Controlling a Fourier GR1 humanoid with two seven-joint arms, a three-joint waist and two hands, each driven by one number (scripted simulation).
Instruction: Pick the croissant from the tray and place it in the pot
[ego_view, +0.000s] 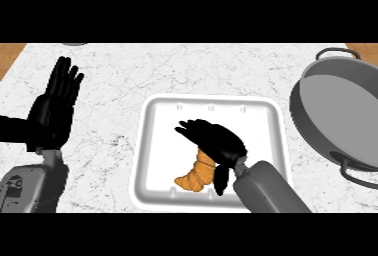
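Observation:
A golden-brown croissant (195, 176) lies in the near half of the white tray (166, 117) at the counter's middle. My right hand (214, 139) is over the tray, directly above the croissant's far end and hiding part of it. Its fingers stretch out to the left and its thumb hangs beside the croissant, but I cannot tell whether they grip it. The grey pot (334, 102) with two handles stands at the right edge, apart from the tray. My left hand (56, 100) rests open at the left, fingers up.
The white marbled counter (111, 150) spreads around the tray. A strip of brown wood shows at the far corners. The pot's near handle (358, 176) sticks out away from the tray.

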